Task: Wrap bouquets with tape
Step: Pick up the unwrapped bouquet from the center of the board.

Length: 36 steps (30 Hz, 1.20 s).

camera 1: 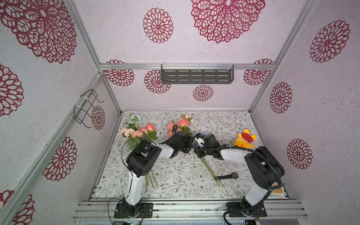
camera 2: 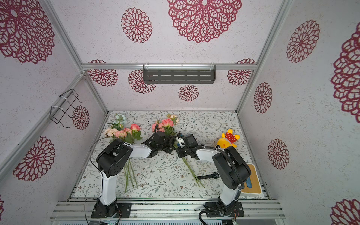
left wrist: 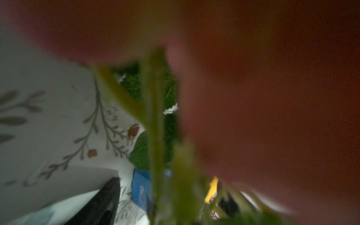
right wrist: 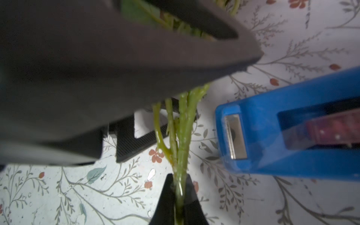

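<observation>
Pink rose petals [left wrist: 272, 97], blurred, fill most of the left wrist view. They belong to the bunch of artificial pink and peach roses [camera 1: 182, 123] that lies in the middle of the table [camera 1: 175, 175], its thin green stems [right wrist: 181, 136] running toward the robot. The right hand [right wrist: 180, 187] is clamped on these stems and gathers them into one bundle. The left hand [right wrist: 161, 105] stands nearer the blooms with its jaws apart, one on each side of the stems. I think it should close only when all stems are between the jaws, and gently, as thin stems may spring away. A bare part should be left between both hands for the tape. The small blue plastic tape dispenser [right wrist: 263, 97] sits just beside the stems, its metal cutter [right wrist: 234, 136] facing them; the free tape end I cannot see. The other bunch [camera 1: 137, 133], with pink, peach and pale blooms, lies well apart on the robot's left side.
</observation>
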{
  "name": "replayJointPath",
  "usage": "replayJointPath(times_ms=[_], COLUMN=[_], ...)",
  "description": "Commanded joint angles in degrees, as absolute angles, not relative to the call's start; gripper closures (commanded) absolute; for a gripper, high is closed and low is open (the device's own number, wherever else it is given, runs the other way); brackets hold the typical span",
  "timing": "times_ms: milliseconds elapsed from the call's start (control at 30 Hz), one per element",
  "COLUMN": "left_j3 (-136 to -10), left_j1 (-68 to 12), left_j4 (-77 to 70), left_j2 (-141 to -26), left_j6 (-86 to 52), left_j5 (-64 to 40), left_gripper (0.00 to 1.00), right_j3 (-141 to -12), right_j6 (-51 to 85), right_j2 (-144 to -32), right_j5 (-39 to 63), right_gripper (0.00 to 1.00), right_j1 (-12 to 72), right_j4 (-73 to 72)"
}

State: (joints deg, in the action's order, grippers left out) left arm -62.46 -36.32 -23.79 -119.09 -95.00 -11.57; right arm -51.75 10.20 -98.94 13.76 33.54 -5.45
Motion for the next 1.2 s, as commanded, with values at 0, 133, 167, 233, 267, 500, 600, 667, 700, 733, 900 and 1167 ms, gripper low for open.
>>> replayJointPath(times_ms=[0,133,167,233,267,500,600,667,700,733,900,1167], left_j3=[-63.8,-65.1,-65.2,-65.1,-64.9,-64.8,-65.0,-65.0,-64.9,-64.9,-66.0,-66.3], left_j1=[-37.0,-37.2,-37.2,-37.2,-37.1,-37.1,-37.1,-37.1,-37.1,-37.0,-37.0,-37.0], left_j4=[-23.0,-21.1,-20.8,-21.3,-21.8,-21.9,-21.2,-21.1,-21.1,-20.9,-17.4,-17.5], left_j2=[-120.8,-120.4,-120.4,-120.6,-120.7,-120.9,-120.8,-120.9,-120.8,-120.8,-120.0,-120.5], left_j6=[-96.2,-94.3,-94.1,-94.0,-94.1,-93.9,-93.5,-93.6,-93.6,-93.5,-91.7,-91.3], left_j5=[-11.4,-11.1,-11.1,-11.2,-11.2,-10.8,-10.7,-10.7,-10.6,-10.4,-9.6,-9.7], left_gripper=[0.27,0.5,0.57,0.67,0.71,0.95,1.0,1.0,1.0,1.0,1.0,1.0], right_j3=[-54.9,-55.4,-55.3,-55.1,-55.1,-53.8,-52.8,-51.7,-51.3,-50.9,-47.5,-43.5], right_j6=[10.4,10.3,10.3,10.2,10.2,11.1,11.5,12.0,12.3,12.7,13.8,20.0], right_j2=[-97.4,-97.9,-98.1,-98.4,-98.6,-98.9,-97.9,-96.9,-96.5,-96.0,-91.3,-87.6], right_j5=[15.8,16.1,16.1,16.4,16.6,14.7,13.4,12.8,12.7,12.6,10.4,23.9], right_gripper=[0.97,0.97,0.97,0.97,0.96,0.91,0.85,0.79,0.75,0.7,0.55,0.36], right_j1=[33.7,33.7,33.7,33.6,33.6,33.6,33.6,33.5,33.4,33.2,33.1,30.6], right_j4=[-6.7,-5.7,-5.6,-5.6,-5.4,-5.0,-4.6,-4.5,-4.2,-3.9,-3.2,-2.4])
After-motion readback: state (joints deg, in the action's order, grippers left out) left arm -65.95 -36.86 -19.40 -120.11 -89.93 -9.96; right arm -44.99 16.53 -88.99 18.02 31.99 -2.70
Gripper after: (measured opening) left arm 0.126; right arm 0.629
